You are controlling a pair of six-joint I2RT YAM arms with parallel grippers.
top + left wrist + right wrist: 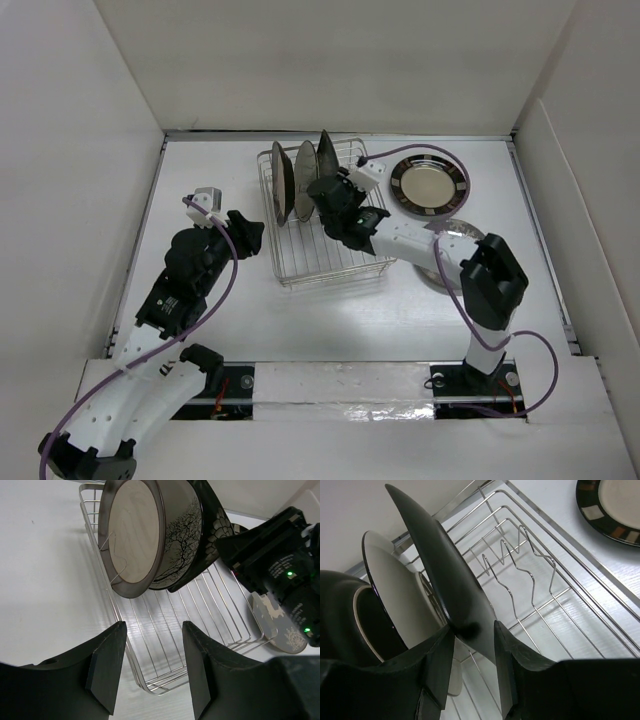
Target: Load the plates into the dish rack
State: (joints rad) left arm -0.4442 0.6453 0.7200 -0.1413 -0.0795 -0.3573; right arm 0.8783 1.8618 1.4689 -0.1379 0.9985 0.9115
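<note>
The silver wire dish rack (pixel 330 250) holds three upright plates. From the left in the left wrist view they are a dark-rimmed plate with a pale centre (pixel 132 535), the cream plate with the branch pattern (pixel 180 540) and the black square plate (pixel 215 522). My right gripper (pixel 322 188) is shut on the edge of the black square plate (pixel 440 570), which stands tilted among the tines. A black-rimmed plate with a pale centre (pixel 428 185) lies flat to the right of the rack. The grey plate (pixel 280 627) lies under my right arm. My left gripper (pixel 152 627) is open and empty by the rack's near left corner.
White walls box in the table on three sides. The rack's right half (pixel 600 567) holds only bare tines. My right arm (pixel 480 280) crosses over the grey plate (pixel 465 230). The black-rimmed plate (pixel 615 500) lies just beyond the rack's right rim.
</note>
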